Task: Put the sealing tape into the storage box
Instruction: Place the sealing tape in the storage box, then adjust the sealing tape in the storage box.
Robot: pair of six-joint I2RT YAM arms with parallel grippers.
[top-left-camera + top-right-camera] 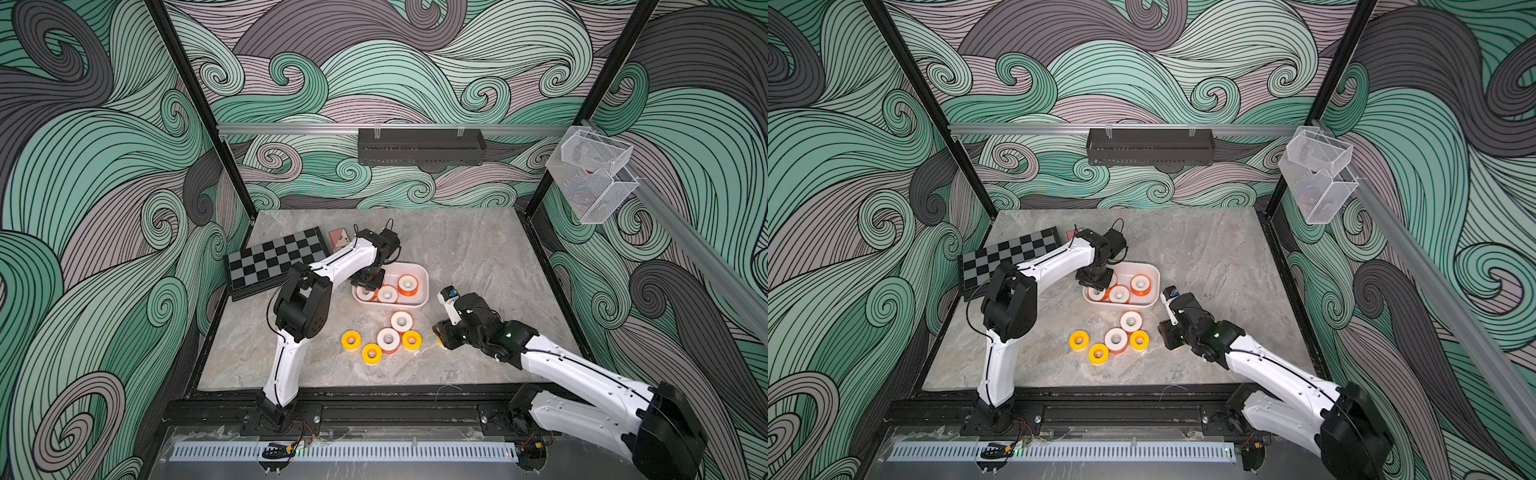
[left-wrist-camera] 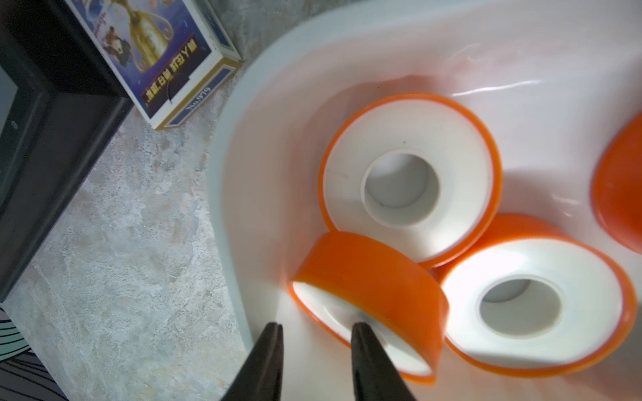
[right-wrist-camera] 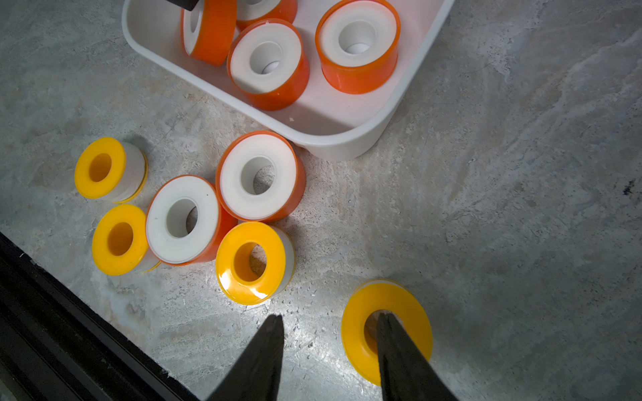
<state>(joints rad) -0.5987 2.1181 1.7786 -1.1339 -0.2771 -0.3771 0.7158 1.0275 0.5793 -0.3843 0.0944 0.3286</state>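
The storage box [image 1: 424,291] is white, sealing tape [image 1: 382,337] orange-and-white or yellow, board [image 1: 266,259] black-grey chequered, table [image 1: 478,257] marbled grey.

Chessboard [image 1: 276,259] beside card box [image 1: 340,237]; black tray [image 1: 421,147]; mesh baskets [image 1: 590,174].

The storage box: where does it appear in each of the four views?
Top view: storage box near the picture's centre.
Top view: box slightly left of centre.
Left wrist: box close up, filling most of the picture.
Right wrist: box beyond the loose rolls, partly cut off.
Shared landmark: the white-faced orange rolls inside it.
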